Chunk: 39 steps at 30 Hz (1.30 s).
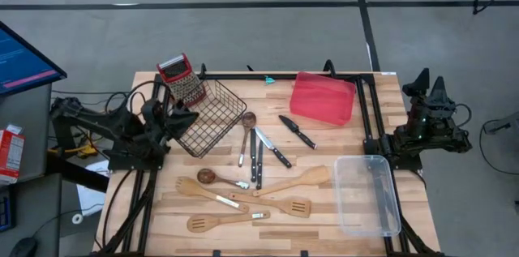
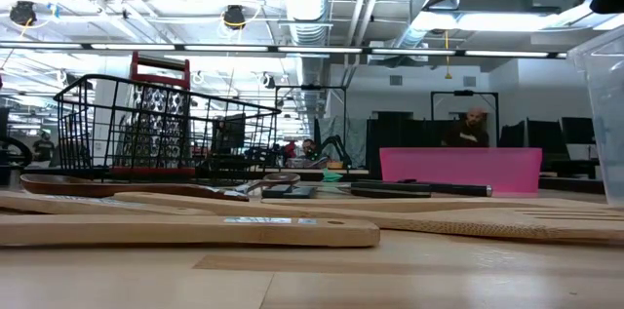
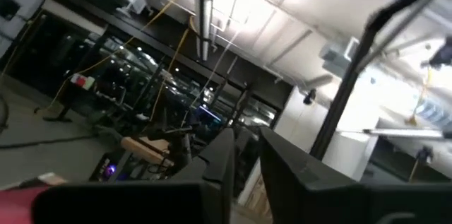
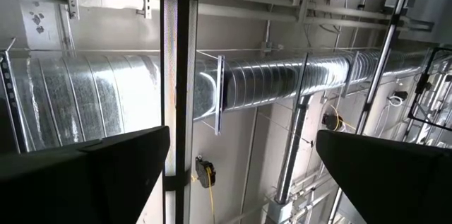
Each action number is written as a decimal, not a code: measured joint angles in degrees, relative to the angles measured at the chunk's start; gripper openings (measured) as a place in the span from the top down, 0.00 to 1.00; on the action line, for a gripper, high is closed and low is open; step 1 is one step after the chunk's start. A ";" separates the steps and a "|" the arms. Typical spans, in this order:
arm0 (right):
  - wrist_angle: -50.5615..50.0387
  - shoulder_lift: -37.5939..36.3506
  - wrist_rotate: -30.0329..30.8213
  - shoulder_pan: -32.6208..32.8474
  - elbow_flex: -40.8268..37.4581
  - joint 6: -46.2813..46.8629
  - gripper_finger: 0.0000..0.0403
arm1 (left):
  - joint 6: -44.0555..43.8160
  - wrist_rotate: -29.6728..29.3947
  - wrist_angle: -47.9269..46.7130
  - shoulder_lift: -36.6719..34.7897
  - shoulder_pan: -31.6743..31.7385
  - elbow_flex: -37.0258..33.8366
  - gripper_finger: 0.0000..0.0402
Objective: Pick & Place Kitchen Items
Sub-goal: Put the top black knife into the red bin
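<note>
The kitchen items lie flat on the wooden table's middle. There are several pale wooden spatulas (image 1: 272, 204), a dark-bowled spoon (image 1: 208, 177), a second spoon (image 1: 246, 131) and black-handled knives (image 1: 298, 131). None of them is touched. My left gripper (image 1: 180, 116) hangs at the table's left side, beside the black wire basket (image 1: 209, 117). It points upward, and its fingers (image 3: 244, 164) stand a narrow gap apart with nothing between them. My right gripper (image 1: 428, 87) waits past the table's right edge, tilted up toward the ceiling. Its fingers (image 4: 240, 181) are wide open and empty.
A red-framed grater (image 1: 183, 80) leans in the basket's far left corner. A red bin stands at the far right. A clear plastic bin (image 1: 369, 194) stands at the near right. Black frame rails (image 1: 369, 115) run along both table sides.
</note>
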 joint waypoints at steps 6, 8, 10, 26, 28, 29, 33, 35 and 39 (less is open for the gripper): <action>0.00 0.00 0.00 0.00 0.00 0.00 0.08 | 3.01 4.53 -0.09 1.82 0.00 1.95 0.73; 0.00 0.00 0.00 0.00 0.00 -0.02 0.08 | 2.98 4.22 -0.21 1.42 0.00 1.98 0.71; 0.00 0.02 0.00 0.00 0.00 0.00 0.08 | 2.98 3.74 -0.71 0.82 0.00 1.98 0.70; 0.00 0.00 0.00 0.00 0.00 0.00 0.08 | 1.27 3.94 -26.05 -12.19 0.00 1.98 0.76; 0.00 0.01 0.00 0.00 0.00 0.00 0.08 | 1.27 4.16 -27.11 -12.71 0.00 1.98 0.76; 0.00 0.02 0.00 0.00 0.00 0.00 0.08 | 1.27 4.14 -27.50 -12.84 0.00 1.98 0.76; 0.00 0.01 0.00 0.00 0.00 0.00 0.08 | 1.49 4.14 -28.09 -13.33 0.00 1.98 0.76; 0.00 0.01 0.02 0.00 0.02 0.00 0.08 | 1.40 4.14 -28.29 -13.56 0.00 1.98 0.76; 0.00 0.00 -0.04 0.00 0.00 0.00 0.08 | 1.42 4.10 -28.39 -14.08 0.00 1.98 0.76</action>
